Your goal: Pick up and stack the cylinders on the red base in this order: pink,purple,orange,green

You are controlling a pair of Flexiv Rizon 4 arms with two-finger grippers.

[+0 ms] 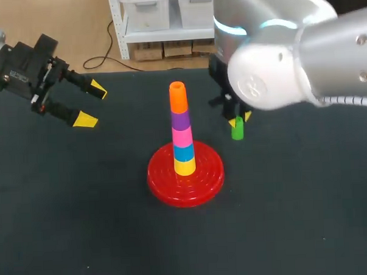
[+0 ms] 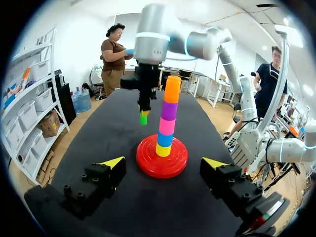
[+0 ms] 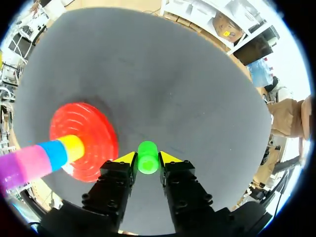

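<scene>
- The green cylinder is held between the two yellow tips of the right pincer. The fingers are closed only as far as the cylinder lets them, one on each side of it.
- The red base is seen off to one side of that pincer, near it but not touching.
- A tower is stacked on the base: yellow, blue, pink, purple, with the orange cylinder on top.
- Only the green piece is judged to be left to stack.
- To do this step well, the green cylinder should be lifted higher than the orange top, moved straight over it, kept upright, and lowered slowly so the tower is not knocked.
- The grip should be let go only once the piece sits flat.
- The left pincer is held wide open with nothing in it, well apart from the tower.
- In the head view most of the right pincer is hidden by its own arm.
- It cannot be told if the green cylinder's bottom touches the table.
</scene>
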